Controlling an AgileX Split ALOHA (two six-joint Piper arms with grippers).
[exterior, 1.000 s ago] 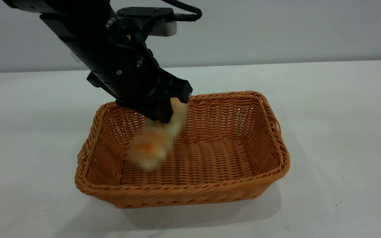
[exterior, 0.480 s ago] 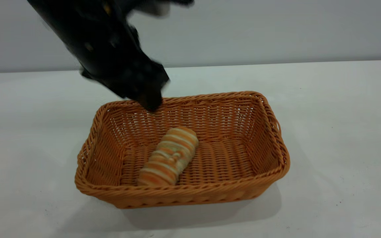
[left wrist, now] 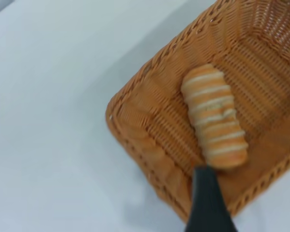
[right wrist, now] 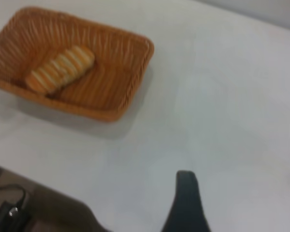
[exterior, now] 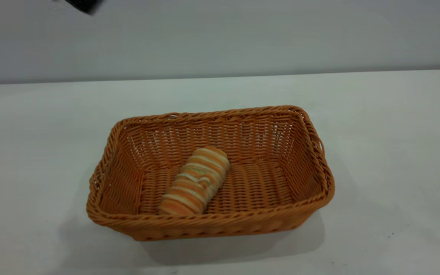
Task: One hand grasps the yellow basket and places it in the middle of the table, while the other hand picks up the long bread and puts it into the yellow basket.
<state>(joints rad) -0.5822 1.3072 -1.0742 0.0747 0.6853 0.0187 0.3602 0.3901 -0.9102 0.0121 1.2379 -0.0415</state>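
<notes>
Lying on the woven floor of the yellow basket (exterior: 212, 173), the long bread (exterior: 194, 180) is seen left of the basket's centre in the exterior view, with its lower end close against the near wall. Its long axis runs diagonally, from lower left to upper right of the frame, and the crosswise stripes are turned upward. The basket is set with its long sides roughly parallel to the near edge of the table (exterior: 388, 152), about mid-frame.

The roll is judged to be light and somewhat soft, so a gentle pinch across its narrow middle, square to the long axis, would be suited; a grip at a rounded end could be expected to slip. The basket is judged stiff and light, and is best taken by its braided rim.

The left gripper (left wrist: 209, 203) is held above the near rim with nothing in it; only one dark finger is shown in the left wrist view, so its opening cannot be told. The right gripper (right wrist: 186, 205) is kept well apart from the basket over bare table, and its state likewise cannot be told. Both placements are judged done.
</notes>
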